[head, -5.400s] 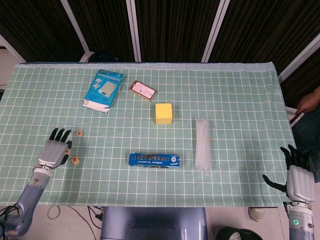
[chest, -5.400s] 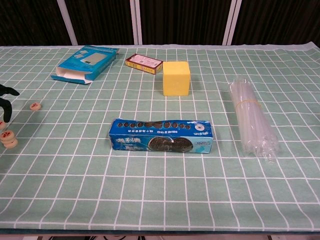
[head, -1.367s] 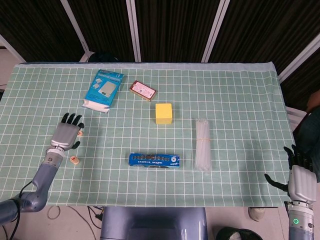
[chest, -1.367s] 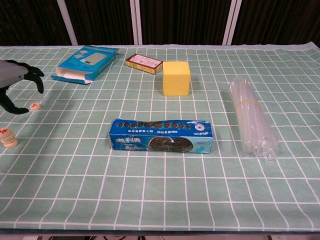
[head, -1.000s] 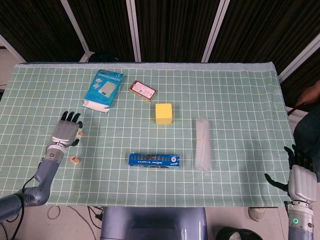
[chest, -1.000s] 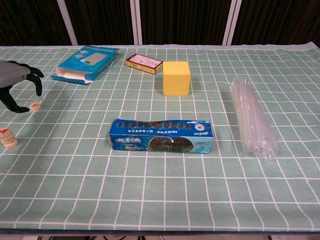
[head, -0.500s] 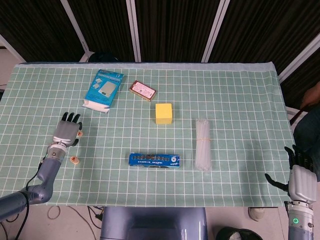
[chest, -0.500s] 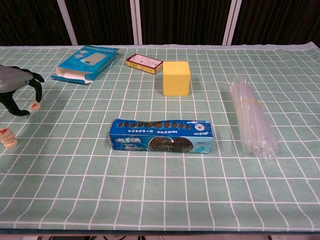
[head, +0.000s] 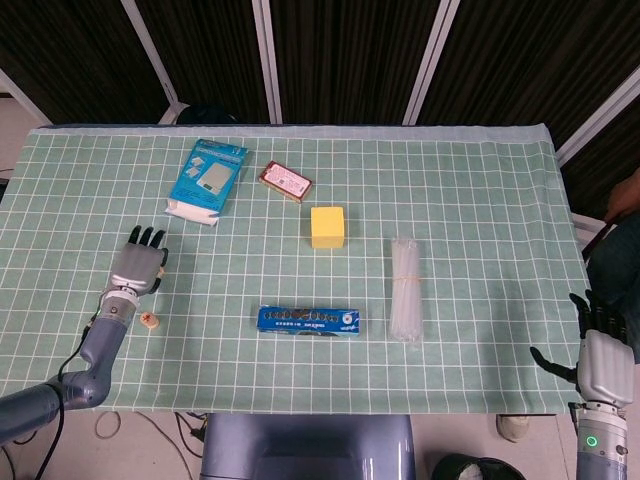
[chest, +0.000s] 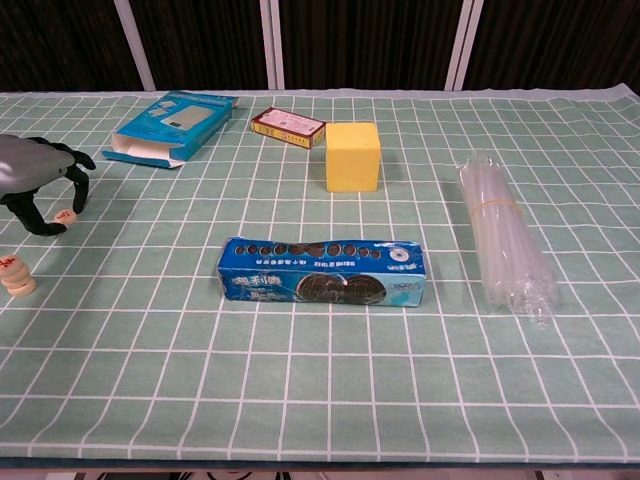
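Note:
My left hand (head: 139, 266) (chest: 36, 178) hovers low over the table's left side, its fingers curled downward. A small round wooden disc (chest: 66, 215) lies on the cloth between the thumb and a fingertip, which pinch it from either side. A short stack of similar discs (head: 148, 319) (chest: 14, 275) stands just nearer the front edge, apart from the hand. My right hand (head: 601, 362) hangs off the table's near right corner with its fingers spread and nothing in it; the chest view does not show it.
A blue cookie package (head: 308, 321) (chest: 325, 272) lies at front centre, with a yellow cube (head: 328, 226) behind it. A bundle of clear tubes (head: 405, 290) lies to the right. A blue box (head: 208, 180) and a red box (head: 286, 181) lie at the back. A person (head: 622, 225) stands at the right edge.
My left hand moved forward from beside the disc stack to over the single disc, lowered, and curled its thumb and finger in around it. The right hand barely moved.

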